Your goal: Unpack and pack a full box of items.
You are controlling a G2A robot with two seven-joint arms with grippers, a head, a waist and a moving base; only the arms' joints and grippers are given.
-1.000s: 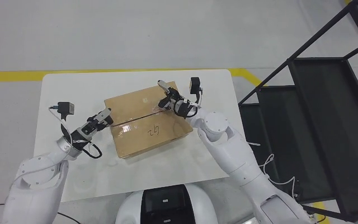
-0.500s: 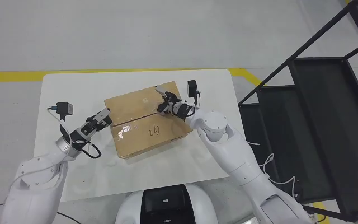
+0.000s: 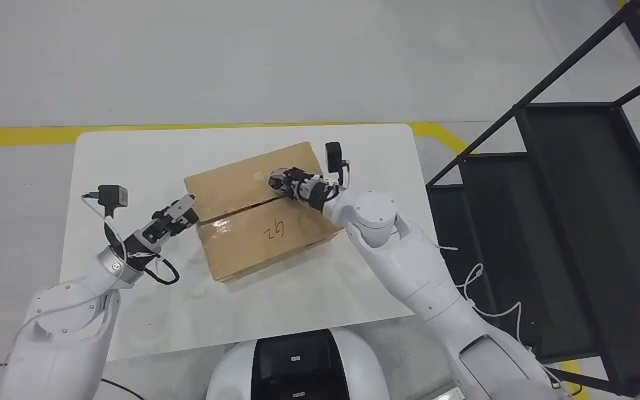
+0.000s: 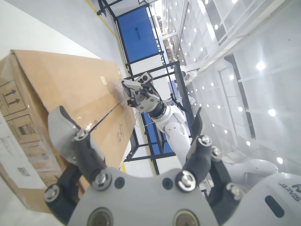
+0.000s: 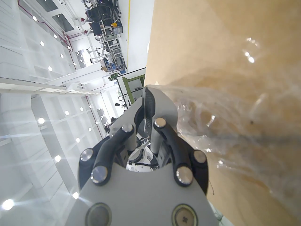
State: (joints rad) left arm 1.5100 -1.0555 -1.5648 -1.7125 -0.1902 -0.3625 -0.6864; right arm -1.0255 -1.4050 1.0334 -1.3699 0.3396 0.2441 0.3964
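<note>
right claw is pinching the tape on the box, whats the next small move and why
Probably peel: draw the right claw along the seam toward the left claw. It is shut on crumpled clear tape at the seam's end, the cardboard box is closed, and tape shines along the seam.

You can't see inside the box [image 3: 262, 212] — its flaps lie closed — and the right wrist view's edges cut it off; the clear tape [image 5: 223, 128] there blurs.
</note>
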